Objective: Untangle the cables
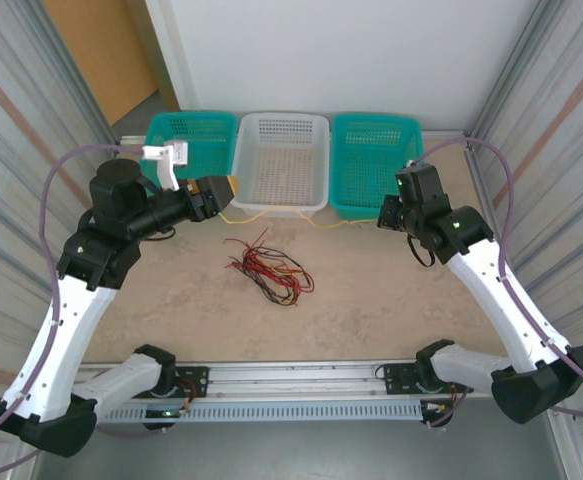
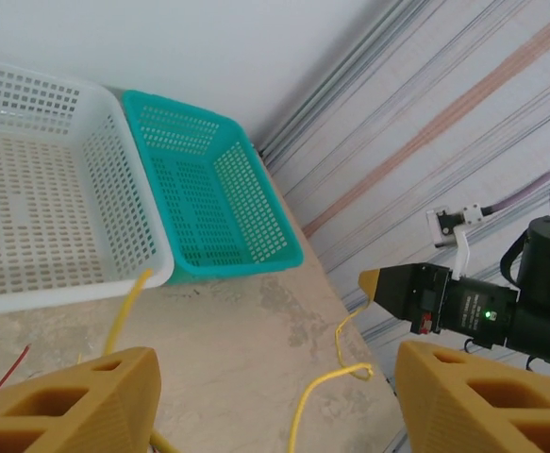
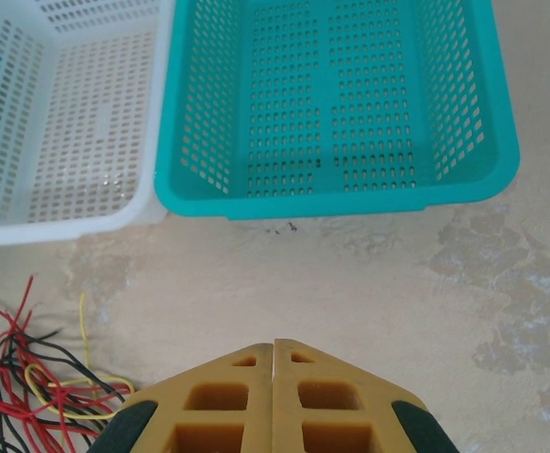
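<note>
A tangle of red and black cables (image 1: 269, 265) lies mid-table and shows at the lower left of the right wrist view (image 3: 20, 396), with yellow strands in it. One yellow cable (image 1: 311, 218) stretches along the front of the white basket between both grippers. My left gripper (image 1: 223, 193) hangs open by the basket's left front corner; its fingers (image 2: 76, 396) stand wide apart, with the yellow cable (image 2: 326, 387) in the air between them. My right gripper (image 1: 383, 215) (image 3: 273, 345) is shut. The yellow cable's end rises to its tip (image 2: 376, 281), so it seems pinched there.
Three baskets line the back edge: teal (image 1: 196, 130), white (image 1: 241, 160) and teal (image 1: 371, 125). The right teal basket (image 3: 350, 203) stands just ahead of my right gripper. Corrugated walls close in both sides of the table.
</note>
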`<move>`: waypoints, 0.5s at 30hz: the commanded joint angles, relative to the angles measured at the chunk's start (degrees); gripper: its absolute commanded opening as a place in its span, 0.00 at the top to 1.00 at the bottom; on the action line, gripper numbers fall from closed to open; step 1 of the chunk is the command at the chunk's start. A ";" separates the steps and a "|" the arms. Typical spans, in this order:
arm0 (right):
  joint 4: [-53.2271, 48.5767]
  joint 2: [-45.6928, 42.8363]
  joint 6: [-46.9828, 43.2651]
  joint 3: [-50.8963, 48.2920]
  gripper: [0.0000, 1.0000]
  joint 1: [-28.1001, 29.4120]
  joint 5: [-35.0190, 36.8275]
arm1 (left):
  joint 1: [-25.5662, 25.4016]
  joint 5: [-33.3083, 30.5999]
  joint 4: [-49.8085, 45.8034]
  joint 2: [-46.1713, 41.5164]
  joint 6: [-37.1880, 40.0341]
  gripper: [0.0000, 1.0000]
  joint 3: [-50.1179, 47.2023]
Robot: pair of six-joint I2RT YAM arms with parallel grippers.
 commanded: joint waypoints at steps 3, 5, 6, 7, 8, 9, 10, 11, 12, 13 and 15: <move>0.74 0.32 -1.11 2.62 1.00 0.54 1.34 | 0.09 -5.23 -7.58 -0.77 5.40 0.25 1.55; 0.58 0.64 -1.33 3.21 1.00 0.67 1.45 | 0.13 -7.94 -9.39 -1.39 6.52 0.19 1.56; 0.55 0.77 -1.42 3.49 1.00 0.71 1.55 | 0.07 -8.66 -10.34 -1.55 6.93 0.17 1.56; 0.48 0.94 -1.57 3.77 1.00 0.87 1.70 | 0.05 -8.92 -11.40 -1.49 7.56 0.17 1.64; 0.41 1.04 -1.63 4.00 1.00 0.87 1.91 | 0.12 -9.08 -12.27 -1.47 7.81 0.17 1.57; 0.36 1.21 -1.59 4.22 1.00 0.98 2.03 | 0.07 -9.19 -12.90 -1.42 7.85 0.16 1.20; 0.42 1.29 -1.63 4.37 1.00 0.98 1.98 | 0.09 -9.17 -13.17 -1.55 8.01 0.16 0.59; 0.47 1.30 -1.57 4.41 1.00 1.06 1.96 | 0.06 -8.87 -13.14 -1.57 7.97 0.17 -0.02; 0.57 1.41 -1.53 4.52 1.00 1.11 1.92 | 0.06 -8.56 -13.21 -1.44 7.93 0.20 -0.51; 0.69 1.44 -1.55 4.50 1.00 1.22 1.80 | 0.06 -8.54 -13.20 -1.22 7.69 0.24 -0.94; 0.80 1.64 -1.54 4.50 1.00 1.48 1.88 | 0.06 -8.12 -12.22 -1.10 6.86 0.38 -1.77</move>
